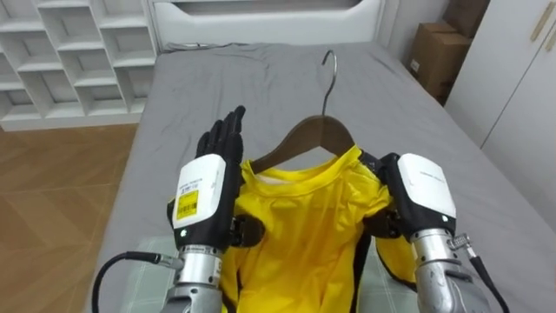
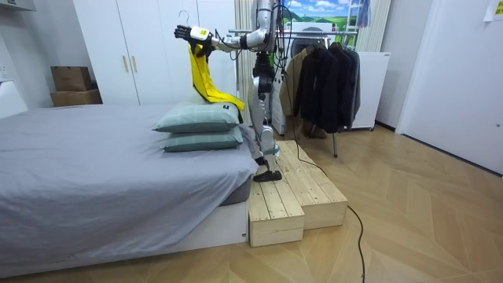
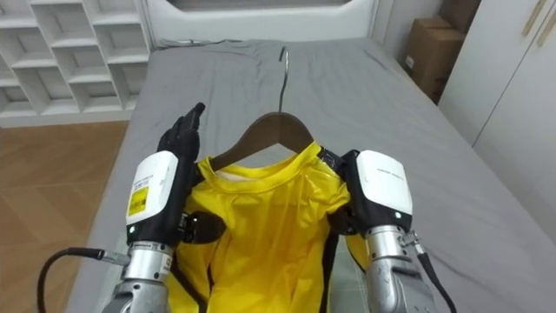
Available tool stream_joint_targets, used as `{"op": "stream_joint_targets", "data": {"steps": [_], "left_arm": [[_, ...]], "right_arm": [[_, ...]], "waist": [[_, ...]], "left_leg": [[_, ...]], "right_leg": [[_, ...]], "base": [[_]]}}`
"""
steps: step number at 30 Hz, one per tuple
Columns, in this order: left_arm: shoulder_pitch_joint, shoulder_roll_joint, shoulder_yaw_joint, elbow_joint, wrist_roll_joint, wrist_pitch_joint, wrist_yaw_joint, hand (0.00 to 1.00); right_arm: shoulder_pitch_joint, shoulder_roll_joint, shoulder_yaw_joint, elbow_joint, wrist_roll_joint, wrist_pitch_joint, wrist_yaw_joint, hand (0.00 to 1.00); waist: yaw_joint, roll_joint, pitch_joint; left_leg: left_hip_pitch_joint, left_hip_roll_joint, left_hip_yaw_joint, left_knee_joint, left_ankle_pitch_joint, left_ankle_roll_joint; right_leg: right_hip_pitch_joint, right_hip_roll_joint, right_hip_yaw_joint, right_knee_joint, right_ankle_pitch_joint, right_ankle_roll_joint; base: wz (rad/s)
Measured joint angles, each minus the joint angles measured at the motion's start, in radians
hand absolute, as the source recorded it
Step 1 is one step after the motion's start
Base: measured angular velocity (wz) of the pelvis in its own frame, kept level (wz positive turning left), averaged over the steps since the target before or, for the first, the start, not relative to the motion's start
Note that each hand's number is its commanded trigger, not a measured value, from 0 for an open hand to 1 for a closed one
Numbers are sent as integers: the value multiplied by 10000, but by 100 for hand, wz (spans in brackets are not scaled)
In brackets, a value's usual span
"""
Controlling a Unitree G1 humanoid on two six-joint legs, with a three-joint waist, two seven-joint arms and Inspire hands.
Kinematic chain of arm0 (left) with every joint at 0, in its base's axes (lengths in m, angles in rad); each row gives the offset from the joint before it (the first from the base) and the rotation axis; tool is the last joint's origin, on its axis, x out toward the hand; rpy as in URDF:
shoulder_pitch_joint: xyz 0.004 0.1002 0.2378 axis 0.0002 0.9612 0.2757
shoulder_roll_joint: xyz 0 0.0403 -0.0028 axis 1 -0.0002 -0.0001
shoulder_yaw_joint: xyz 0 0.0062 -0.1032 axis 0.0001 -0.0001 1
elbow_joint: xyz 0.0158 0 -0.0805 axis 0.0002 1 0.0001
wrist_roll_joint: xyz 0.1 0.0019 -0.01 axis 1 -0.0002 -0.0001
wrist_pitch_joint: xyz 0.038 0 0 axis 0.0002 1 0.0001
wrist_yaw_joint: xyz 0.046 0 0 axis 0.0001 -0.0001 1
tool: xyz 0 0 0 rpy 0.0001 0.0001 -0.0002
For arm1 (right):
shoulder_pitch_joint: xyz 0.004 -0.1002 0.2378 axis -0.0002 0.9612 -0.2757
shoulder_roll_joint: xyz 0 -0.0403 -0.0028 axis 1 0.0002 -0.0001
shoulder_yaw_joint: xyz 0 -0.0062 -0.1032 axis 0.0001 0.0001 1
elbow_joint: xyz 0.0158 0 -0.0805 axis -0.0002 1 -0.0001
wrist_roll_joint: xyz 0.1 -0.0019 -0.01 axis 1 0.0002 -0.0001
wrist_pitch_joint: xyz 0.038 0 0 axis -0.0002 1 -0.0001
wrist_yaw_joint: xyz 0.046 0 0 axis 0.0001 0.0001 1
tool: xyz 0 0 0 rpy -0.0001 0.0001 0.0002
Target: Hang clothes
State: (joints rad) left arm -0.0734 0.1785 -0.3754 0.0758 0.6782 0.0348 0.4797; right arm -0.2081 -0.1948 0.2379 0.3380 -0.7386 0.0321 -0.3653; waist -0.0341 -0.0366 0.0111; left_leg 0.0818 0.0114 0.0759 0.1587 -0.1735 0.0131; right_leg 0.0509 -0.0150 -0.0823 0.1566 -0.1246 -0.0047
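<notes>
A yellow shirt (image 1: 300,230) hangs on a brown wooden hanger (image 1: 304,139) whose metal hook (image 1: 330,78) points away from me. My left hand (image 1: 208,187) is at the shirt's left shoulder with its fingers straight, thumb against the cloth. My right hand (image 1: 421,187) is at the right shoulder, its fingers curled over the shirt-covered end of the hanger. In the room view I stand on a wooden platform (image 2: 295,189) at the foot of the bed and hold the shirt (image 2: 203,79) up over the pillows with both arms stretched forward.
A grey bed (image 1: 261,78) lies below. White cube shelves (image 1: 69,52) stand at the left, a cardboard box (image 1: 439,52) and white wardrobe doors (image 1: 521,78) at the right. Two pillows (image 2: 200,118) lie under the shirt. A rack of dark clothes (image 2: 322,75) stands behind me.
</notes>
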Motion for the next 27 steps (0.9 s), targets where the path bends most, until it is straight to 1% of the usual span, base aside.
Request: {"op": "stream_joint_targets", "data": {"steps": [6,9,11,16,18,24,27], "left_arm": [[-3,63,226,-1,-7,2,-299,0],[-3,92,228,-3,-7,3,-342,0],[-10,103,245,-23,-50,6,-422,0],[-9,102,258,-27,-200,-15,-601,0],[-6,119,260,-27,-199,-13,-611,0],[0,167,343,-26,-192,-13,-608,0],[0,179,448,-27,-193,-6,-583,0]], "right_arm": [[-1,-32,-307,0,189,0,1,100],[-2,-56,-348,0,261,1,0,100],[-15,-95,-349,-2,272,1,0,100],[-79,-324,-359,-2,269,-2,-16,100],[-87,-392,-675,-1,266,-85,-48,100],[-92,-603,-1483,-1,267,-95,-485,100],[-91,-810,-1528,-1,264,-93,-715,100]], "waist": [[-47,-16,-10],[-69,-31,-20],[-120,-69,-54],[-139,-126,-82],[-142,-146,-78],[-162,-167,-69],[-167,-166,-69]], "left_leg": [[-28,3,33,3,0,0],[-56,5,35,7,0,0],[-167,11,37,34,0,0],[-144,22,44,38,0,0],[-123,26,43,41,0,0],[-122,20,57,45,0,0],[-113,27,62,58,0,0]], "right_leg": [[-22,-5,0,-40,-1,1],[-38,-5,-3,-44,-2,3],[-156,-3,-6,-13,-2,2],[-180,-3,-4,76,-2,2],[-173,-5,-16,118,-2,2],[-174,-4,-13,135,-2,1],[-167,9,-8,142,-1,-1]], "base": [[0],[0],[0],[0],[0],[0],[0]]}}
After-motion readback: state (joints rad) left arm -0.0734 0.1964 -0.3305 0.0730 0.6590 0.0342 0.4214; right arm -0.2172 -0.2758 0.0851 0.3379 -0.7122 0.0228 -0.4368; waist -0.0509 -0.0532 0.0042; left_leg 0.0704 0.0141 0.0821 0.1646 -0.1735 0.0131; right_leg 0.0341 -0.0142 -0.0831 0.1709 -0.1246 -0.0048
